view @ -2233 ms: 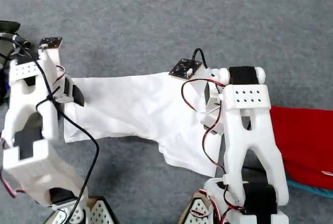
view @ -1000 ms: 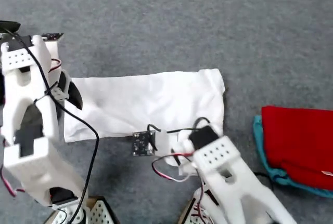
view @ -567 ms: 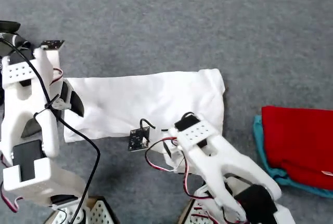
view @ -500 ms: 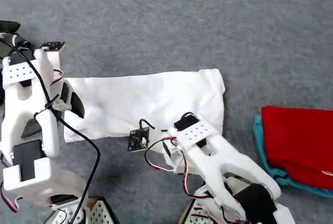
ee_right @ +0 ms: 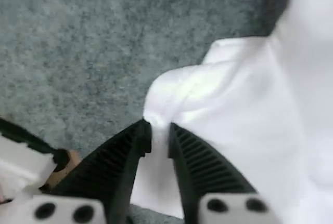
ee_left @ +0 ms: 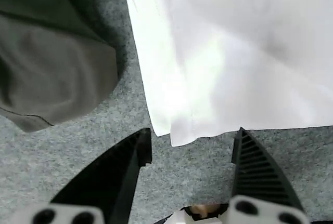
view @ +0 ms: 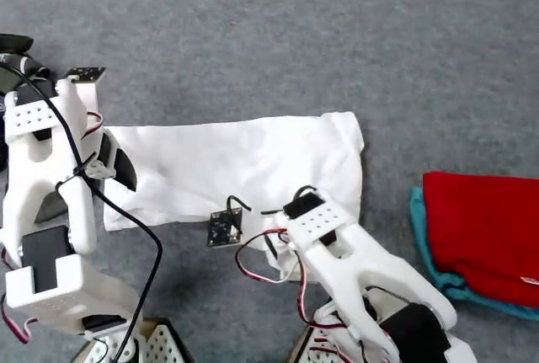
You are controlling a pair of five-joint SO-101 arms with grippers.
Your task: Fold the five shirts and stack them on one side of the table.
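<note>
A white shirt [view: 244, 169], folded into a long band, lies across the middle of the grey worktop [view: 253, 43]. At the frame's left edge the left arm [view: 46, 178] stands over the band's left end. Its jaws are spread, with the shirt's corner lying below the gap and a dark olive cloth [ee_left: 47, 63] just beside it. At lower centre the right arm [view: 354, 262] is closing its jaws on a fold of the white shirt's lower right edge. At the right edge a folded red shirt [view: 484, 220] rests on a teal shirt [view: 418, 220].
</note>
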